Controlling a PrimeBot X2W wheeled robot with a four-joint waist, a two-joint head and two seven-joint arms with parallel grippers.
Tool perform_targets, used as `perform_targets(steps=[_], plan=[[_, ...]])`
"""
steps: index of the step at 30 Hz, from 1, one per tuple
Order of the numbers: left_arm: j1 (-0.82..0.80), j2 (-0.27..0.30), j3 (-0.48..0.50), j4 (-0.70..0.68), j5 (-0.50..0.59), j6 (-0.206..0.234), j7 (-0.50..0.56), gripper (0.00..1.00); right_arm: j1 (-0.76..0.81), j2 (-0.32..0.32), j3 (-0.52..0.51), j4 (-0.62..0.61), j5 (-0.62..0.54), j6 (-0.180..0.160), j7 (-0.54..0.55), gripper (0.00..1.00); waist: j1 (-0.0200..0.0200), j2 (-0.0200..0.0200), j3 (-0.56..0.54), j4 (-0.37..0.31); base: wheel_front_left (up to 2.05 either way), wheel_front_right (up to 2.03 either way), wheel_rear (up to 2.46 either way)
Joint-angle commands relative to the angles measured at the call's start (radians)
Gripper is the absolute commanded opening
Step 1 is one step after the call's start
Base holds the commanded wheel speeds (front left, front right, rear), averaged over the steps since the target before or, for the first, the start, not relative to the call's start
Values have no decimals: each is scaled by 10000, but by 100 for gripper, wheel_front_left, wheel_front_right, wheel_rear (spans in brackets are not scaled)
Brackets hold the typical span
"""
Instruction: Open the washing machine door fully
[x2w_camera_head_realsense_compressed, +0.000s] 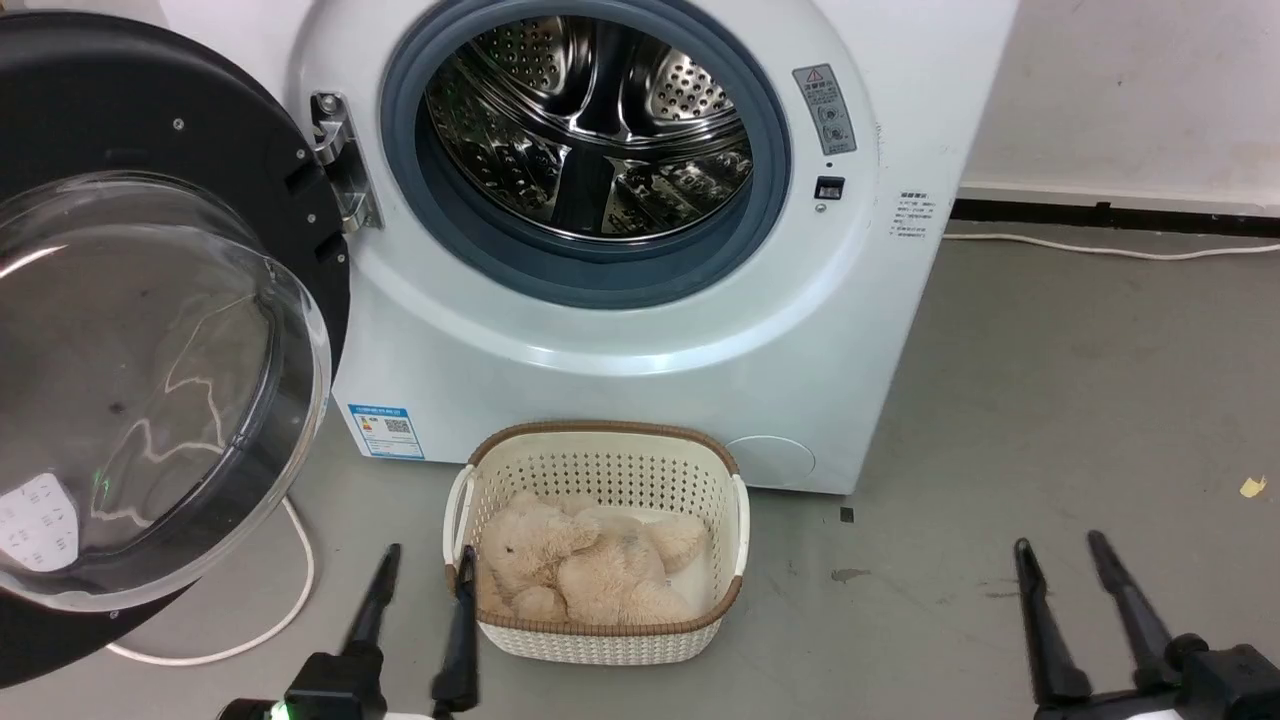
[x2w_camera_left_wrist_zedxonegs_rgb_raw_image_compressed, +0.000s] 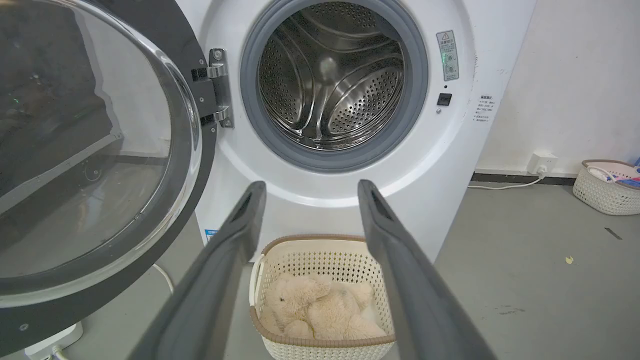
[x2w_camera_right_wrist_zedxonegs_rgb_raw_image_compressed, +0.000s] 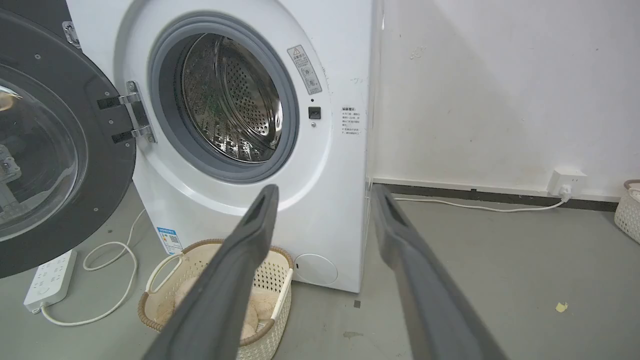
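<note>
Washing machine door (x2w_camera_head_realsense_compressed: 150, 330) wide open at nine o'clock of the drum (x2w_camera_head_realsense_compressed: 590, 130); right hand (x2w_camera_head_realsense_compressed: 1060, 541) and left hand (x2w_camera_head_realsense_compressed: 430, 550) apart, empty, the latter liable to tip the adjacent basket (x2w_camera_head_realsense_compressed: 600, 437) if swung toward three o'clock.

Door (x2w_camera_head_realsense_compressed: 150, 380) left of drum (x2w_camera_head_realsense_compressed: 590, 130), basket (x2w_camera_head_realsense_compressed: 600, 432) before machine (x2w_camera_head_realsense_compressed: 660, 385)

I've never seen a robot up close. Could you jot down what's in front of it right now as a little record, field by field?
door: swung wide open to the left on its hinge
drum: exposed, looks empty
basket: on the floor before the machine, holding a beige plush toy
left gripper: open, holding nothing, low by the basket's left side
right gripper: open, holding nothing, above the floor
task: door looks fully open
</note>
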Motion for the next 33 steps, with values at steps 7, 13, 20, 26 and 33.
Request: perform_targets(steps=[7,13,20,26,33], plan=[[-31,-54,86,-10,63,-53,106,0,-53,-1,40,-3,-40,0,103,0,0,0,3,-5,0,0,0],[-63,-94,175,-21,145,-111,208,0,-102,0,65,-1,-80,1,206,0,0,0,7,-9,0,0,0],[-108,-150,297,-36,259,-193,351,0,-170,2,99,0,-134,1,349,0,0,0,13,-15,0,0,0],[-146,-198,403,-48,357,-262,474,0,-229,3,129,2,-181,1,472,0,0,0,18,-20,0,0,0],[-191,-254,526,-63,472,-344,617,0,-297,5,164,3,-236,2,616,0,0,0,24,-25,0,0,0]])
